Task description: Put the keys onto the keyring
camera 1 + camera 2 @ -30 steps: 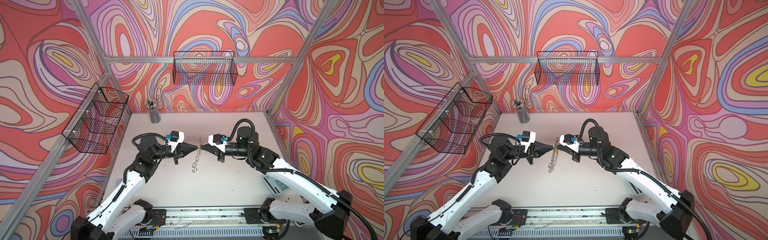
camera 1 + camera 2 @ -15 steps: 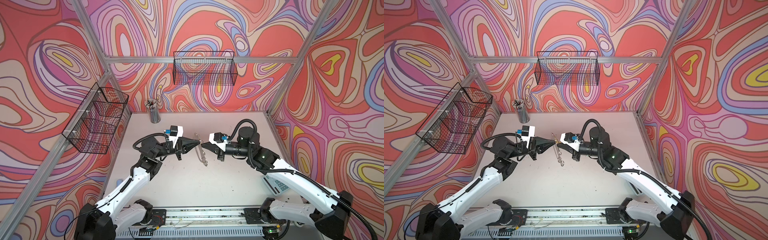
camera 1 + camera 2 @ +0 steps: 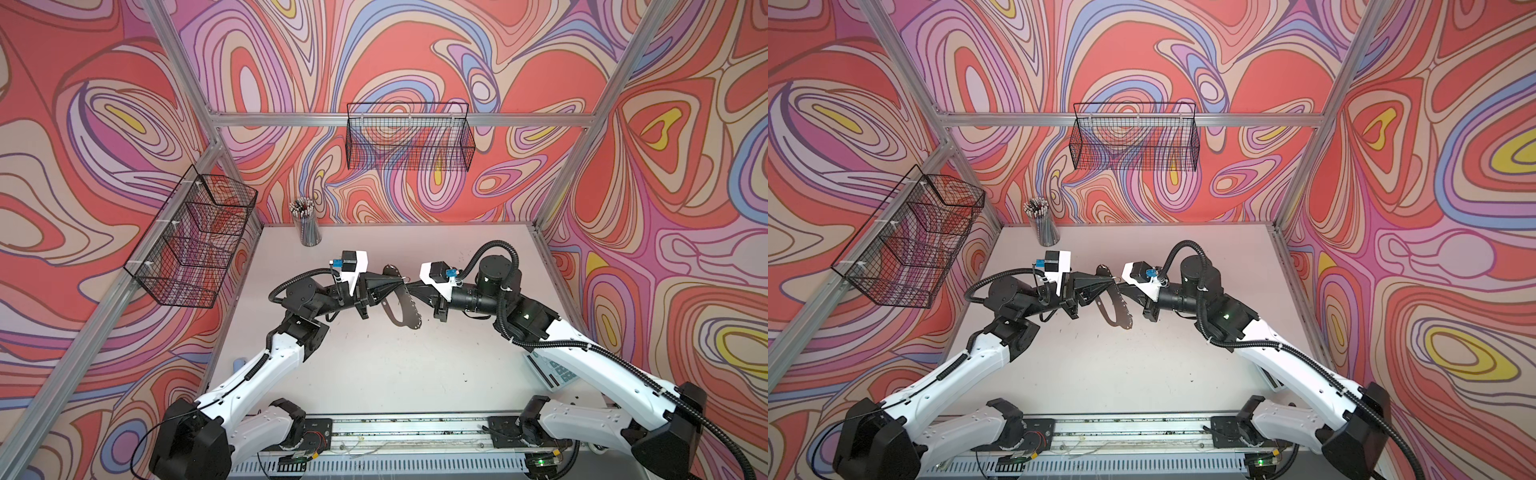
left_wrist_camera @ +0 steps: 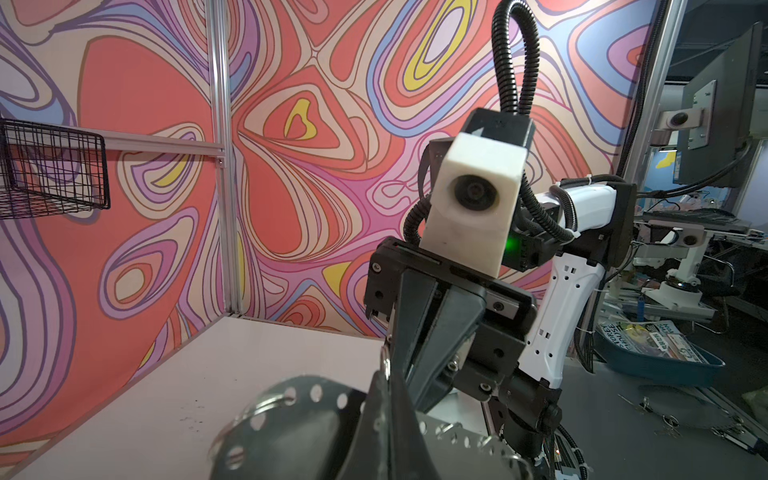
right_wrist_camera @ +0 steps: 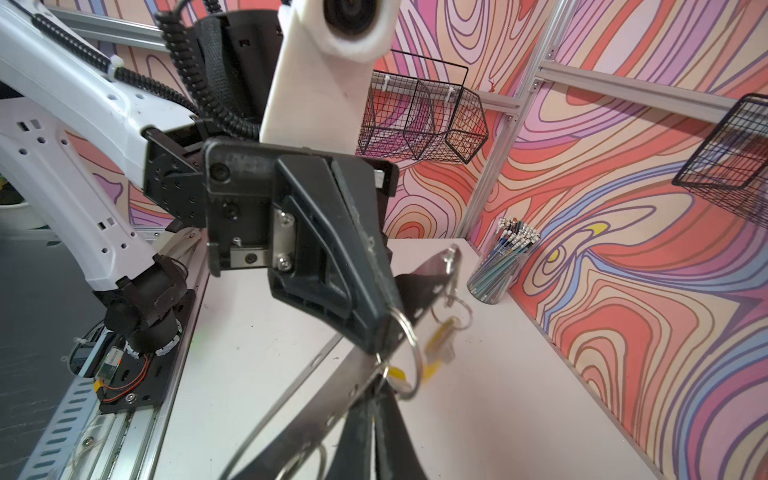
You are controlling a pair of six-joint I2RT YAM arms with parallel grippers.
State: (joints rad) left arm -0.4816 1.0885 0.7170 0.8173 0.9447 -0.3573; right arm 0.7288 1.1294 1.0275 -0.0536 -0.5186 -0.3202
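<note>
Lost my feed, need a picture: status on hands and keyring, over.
Left hand, right hand shut, pinching keyring mid-air. Yellow-tagged key dangles from it. Nothing in the way.

Pale table (image 3: 395, 374) — a cup of pens (image 3: 307, 226) stands near its far-left corner.

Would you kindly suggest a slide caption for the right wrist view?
Left gripper clamps the keyring in mid-air, a yellow-tagged key dangling from it, pen cup behind.
</note>
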